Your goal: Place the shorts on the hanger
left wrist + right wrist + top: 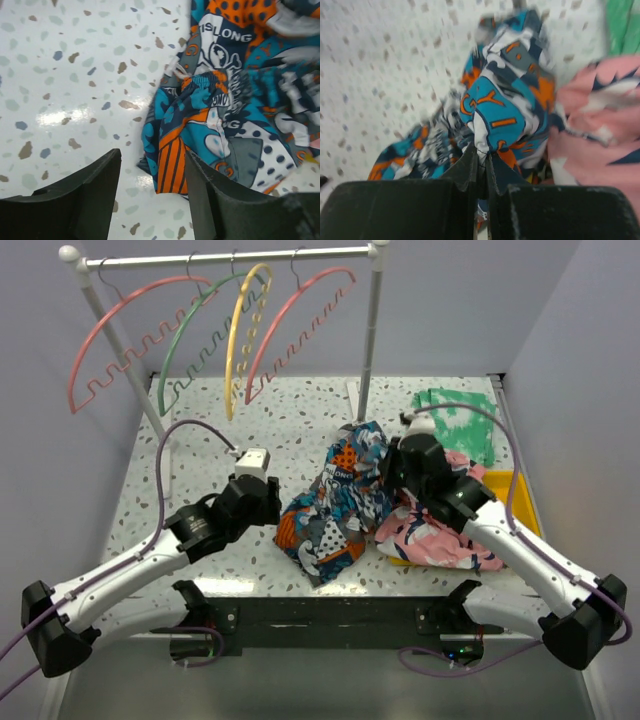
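One speckled table [190, 440], seen from my console: the rail [230, 257] at its far edge carries a coral-pink hanger [296, 320] (among four). The shorts [335, 505] lie heaped mid-table, touching pink floral cloth [440, 535]. My right gripper [481, 162], fingers closed, pinches their fabric; my left gripper [150, 170] gapes, holding nothing, just beside their hem.
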Controlling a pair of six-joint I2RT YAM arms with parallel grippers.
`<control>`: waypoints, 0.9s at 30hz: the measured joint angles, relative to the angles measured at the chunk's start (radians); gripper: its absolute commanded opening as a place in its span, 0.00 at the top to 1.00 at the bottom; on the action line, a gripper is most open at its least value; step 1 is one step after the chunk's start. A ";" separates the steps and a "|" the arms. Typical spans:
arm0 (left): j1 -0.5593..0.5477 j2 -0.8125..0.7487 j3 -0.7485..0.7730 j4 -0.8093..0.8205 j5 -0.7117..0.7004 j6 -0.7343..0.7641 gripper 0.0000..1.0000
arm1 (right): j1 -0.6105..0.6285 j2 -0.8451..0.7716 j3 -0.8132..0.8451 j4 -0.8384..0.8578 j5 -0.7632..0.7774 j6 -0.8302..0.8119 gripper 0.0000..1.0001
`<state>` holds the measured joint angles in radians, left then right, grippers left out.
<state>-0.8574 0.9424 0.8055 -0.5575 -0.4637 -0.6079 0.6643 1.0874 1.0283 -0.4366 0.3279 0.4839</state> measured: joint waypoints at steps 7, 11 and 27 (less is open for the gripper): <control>0.000 0.032 0.090 0.023 0.176 -0.094 0.41 | 0.085 -0.134 -0.317 0.035 -0.033 0.089 1.00; -0.003 0.193 0.167 0.089 0.198 -0.140 0.39 | 0.108 -0.219 -0.319 0.055 0.001 0.112 1.00; -0.054 0.701 0.306 0.256 0.147 -0.102 0.34 | 0.109 -0.294 -0.301 -0.045 0.129 0.124 1.00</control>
<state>-0.9112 1.6432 1.1118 -0.3012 -0.3164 -0.7097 0.7731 0.7937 0.7269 -0.4820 0.4568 0.6083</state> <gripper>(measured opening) 0.756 0.045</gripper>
